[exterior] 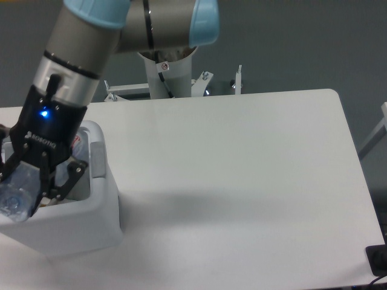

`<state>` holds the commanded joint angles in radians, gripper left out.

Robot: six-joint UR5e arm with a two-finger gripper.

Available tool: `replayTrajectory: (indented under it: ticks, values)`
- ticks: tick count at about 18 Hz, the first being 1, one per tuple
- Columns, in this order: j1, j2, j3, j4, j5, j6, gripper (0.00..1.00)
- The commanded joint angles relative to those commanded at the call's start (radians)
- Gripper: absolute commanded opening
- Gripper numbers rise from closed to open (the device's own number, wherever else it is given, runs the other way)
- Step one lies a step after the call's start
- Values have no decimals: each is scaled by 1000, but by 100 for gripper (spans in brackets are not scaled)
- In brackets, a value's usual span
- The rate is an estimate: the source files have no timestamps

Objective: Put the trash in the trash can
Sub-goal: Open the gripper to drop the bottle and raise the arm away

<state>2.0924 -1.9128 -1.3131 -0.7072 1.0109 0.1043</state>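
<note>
- While the gripper (27,187) hangs over the trash can (100,199), its fingers clamp the bottle (17,192);
- bottle's long axis tilts, lower end toward seven o'clock, above the bin's opening.

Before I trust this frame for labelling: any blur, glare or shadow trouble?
Fixed camera: the gripper and bottle over the trash can are soft; a blue LED glows on the wrist; faint arm shadow on the table; no harsh glare.
</note>
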Motion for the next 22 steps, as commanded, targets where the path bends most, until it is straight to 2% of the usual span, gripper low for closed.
replayTrajectory:
  ticks: [1, 2, 3, 7, 9, 12, 14, 16, 20, 22]
  values:
    - [0, -2, -2, 0, 0, 14, 60]
    - [0, -3, -6, 0, 0, 32, 84]
    - [0, -2, -8, -2, 0, 44, 100]
    - [3, 46, -29, -3, 5, 48, 100]
    - [27, 58, -26, -3, 8, 49, 100]
    - [147, 96, -28, -5, 41, 51, 100]
    - [233, 100, -38, -6, 136, 54, 100]
    - [270, 100, -47, -8, 225, 63, 100]
    - [334, 121, -98, -17, 450, 289, 100]
    - [362, 132, -120, -23, 524, 382, 100]
